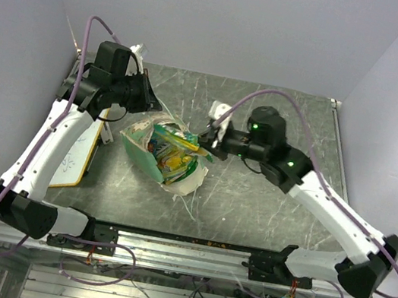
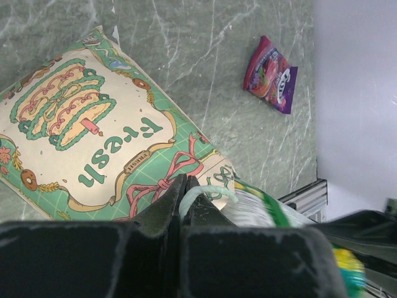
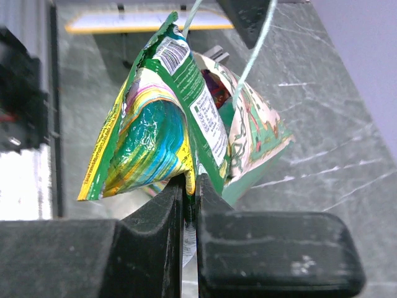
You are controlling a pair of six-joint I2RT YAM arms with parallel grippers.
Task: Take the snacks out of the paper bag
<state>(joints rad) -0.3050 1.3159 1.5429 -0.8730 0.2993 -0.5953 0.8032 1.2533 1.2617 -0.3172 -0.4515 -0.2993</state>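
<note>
My left hand (image 2: pixel 184 186) is pinched shut on the thin white string handle (image 2: pixel 208 191) of the small green paper bag (image 2: pixel 93 136), nr the left edge of the grey marbled surface (image 2: pixel 205 56). My right hand (image 3: pixel 189 186) clamps a green-and-white foil snack packet (image 3: pixel 155 124) at the bag's mouth. Magenta-purple foil packet (image 2: pixel 271 74) lies flat, well apart.

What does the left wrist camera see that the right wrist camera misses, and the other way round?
Only the left wrist view shows the paper bag's printed "Fresh" side, a purple packet lying on the table, and the left hand pinching a string handle. Only the right wrist view shows the yellow-framed whiteboard. Both show the paper bag and the table.
</note>
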